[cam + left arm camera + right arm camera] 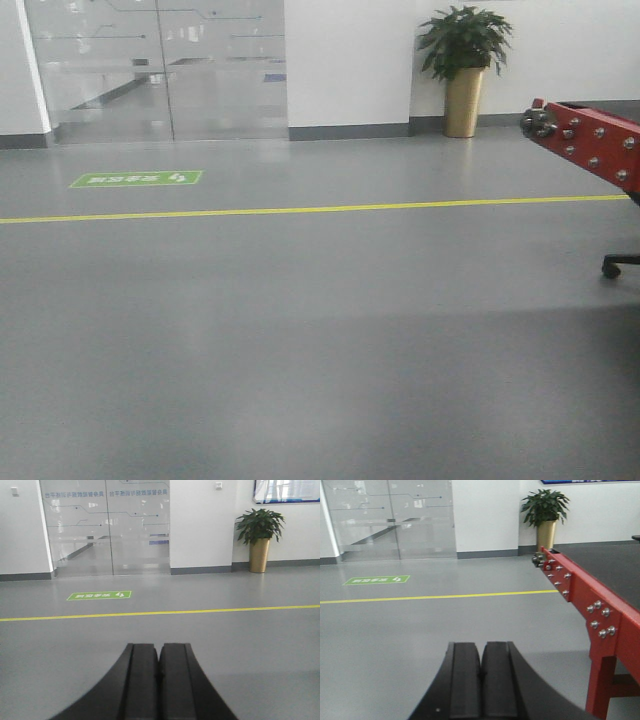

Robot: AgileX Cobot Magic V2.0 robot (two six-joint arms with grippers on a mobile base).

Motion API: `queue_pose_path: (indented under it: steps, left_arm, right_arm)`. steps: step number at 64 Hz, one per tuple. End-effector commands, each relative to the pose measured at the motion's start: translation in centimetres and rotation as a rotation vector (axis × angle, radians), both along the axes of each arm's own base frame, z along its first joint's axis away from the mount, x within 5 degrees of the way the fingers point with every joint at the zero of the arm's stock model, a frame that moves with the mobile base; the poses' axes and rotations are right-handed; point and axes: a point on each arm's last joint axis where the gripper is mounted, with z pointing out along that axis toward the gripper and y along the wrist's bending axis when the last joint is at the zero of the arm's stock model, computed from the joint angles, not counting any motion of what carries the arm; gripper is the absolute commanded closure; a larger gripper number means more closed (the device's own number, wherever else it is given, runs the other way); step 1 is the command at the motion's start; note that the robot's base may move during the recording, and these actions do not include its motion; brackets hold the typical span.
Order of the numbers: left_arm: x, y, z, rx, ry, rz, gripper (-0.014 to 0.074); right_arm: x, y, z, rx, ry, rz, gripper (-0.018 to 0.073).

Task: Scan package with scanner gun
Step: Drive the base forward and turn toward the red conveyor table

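Jaws together on left end effector [159, 651] and right end effector [482, 651], above grey floor [260, 645].

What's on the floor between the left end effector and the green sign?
A yellow line crosses the grey floor between the left end effector and the green sign, in the left wrist view.

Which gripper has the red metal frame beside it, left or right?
The right gripper: the red frame runs along its right side. The left gripper has no frame in its view.
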Motion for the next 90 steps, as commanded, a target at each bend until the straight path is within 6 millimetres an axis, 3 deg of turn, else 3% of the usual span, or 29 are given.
queue_pose_path:
  steps: [1, 90]
  left_arm:
    - [-0.06, -0.01, 0.3, -0.006, -0.025, -0.001, 0.0708]
    - [-0.06, -0.25, 0.3, -0.007, -0.025, -0.044, 0.0708]
  right_arm:
    - [-0.03, -0.05, 0.17, -0.01, -0.019, -0.007, 0.0718]
    - [-0.03, -0.05, 0.17, -0.01, -0.019, -0.007, 0.0718]
